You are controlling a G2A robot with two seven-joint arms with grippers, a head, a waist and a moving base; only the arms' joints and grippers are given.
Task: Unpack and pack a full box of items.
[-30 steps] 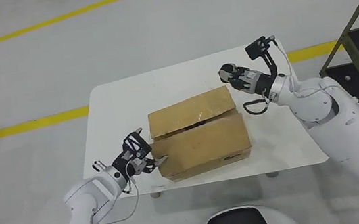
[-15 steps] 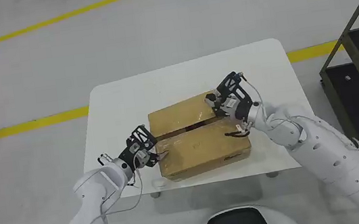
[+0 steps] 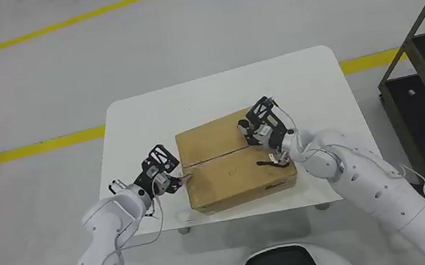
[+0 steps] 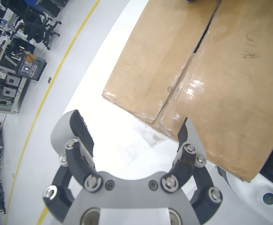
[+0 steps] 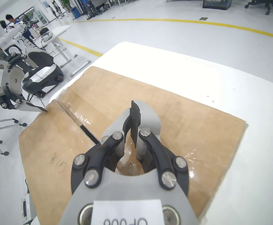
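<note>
The white table lies under both arms, with bare top showing past the right gripper on its far side and below the left gripper. The cardboard box sits on it between the two grippers, closed, its two top flaps lying flat and meeting along a seam that runs from one gripper towards the other.

In its own wrist view the right gripper hangs directly over the box, close above the seam at the end nearer its arm. Its fingers are brought together, the black pads almost meeting, with nothing between them. Whether the tips touch the cardboard cannot be told.

The left gripper sits at the opposite short end of the box, well above the table top. Its fingers are spread wide apart and hold nothing. One finger lies against the end edge of the flap nearer the robot; the other finger stands off over bare table. From the right wrist, the left gripper shows beyond the box with one finger tip at that same end edge.

Glossy clear tape covers the seam just ahead of the left gripper's fingers, wrinkled and torn at the corner. A dark slit opens in the seam just beside the right gripper's fingers. A small pen scribble marks the flap nearer the robot, to one side of the right gripper.
</note>
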